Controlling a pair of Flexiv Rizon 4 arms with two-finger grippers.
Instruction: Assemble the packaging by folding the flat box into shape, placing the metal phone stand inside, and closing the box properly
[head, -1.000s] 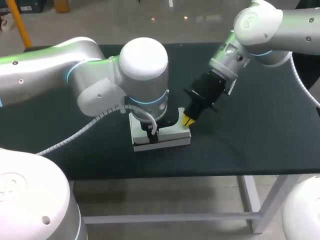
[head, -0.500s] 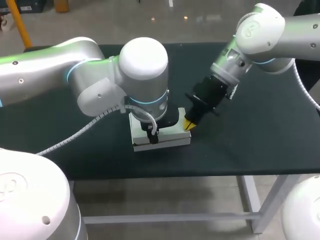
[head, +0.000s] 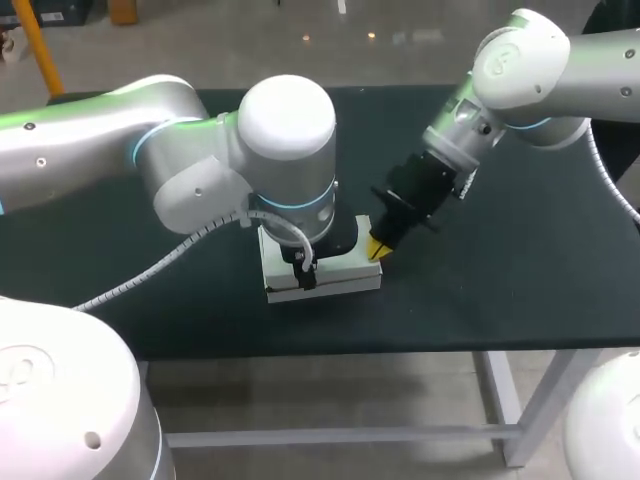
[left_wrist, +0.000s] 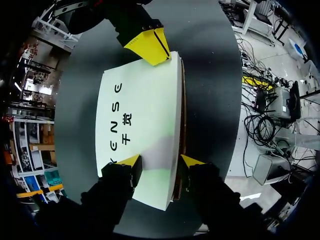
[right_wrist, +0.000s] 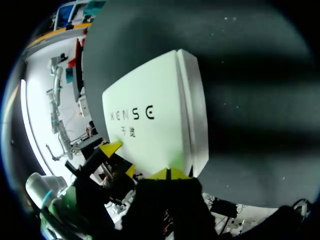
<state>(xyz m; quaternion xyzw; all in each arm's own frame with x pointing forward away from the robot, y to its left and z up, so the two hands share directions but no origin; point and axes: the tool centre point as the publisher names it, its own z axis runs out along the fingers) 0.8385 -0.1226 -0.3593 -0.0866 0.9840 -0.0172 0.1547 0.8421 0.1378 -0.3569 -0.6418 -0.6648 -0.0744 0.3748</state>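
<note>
White box (head: 342, 274), lid down, flat on the table (head: 500, 270) near its front edge, black lettering on top

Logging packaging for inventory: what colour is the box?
The box is white with dark lettering, clearest in the left wrist view.

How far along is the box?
Done: box folded, lid down; the stand is out of sight, so I cannot confirm it is inside. In hand: left gripper open over the lid, right gripper shut, tips at the box's edge. Left: probably seat that edge, release.
</note>
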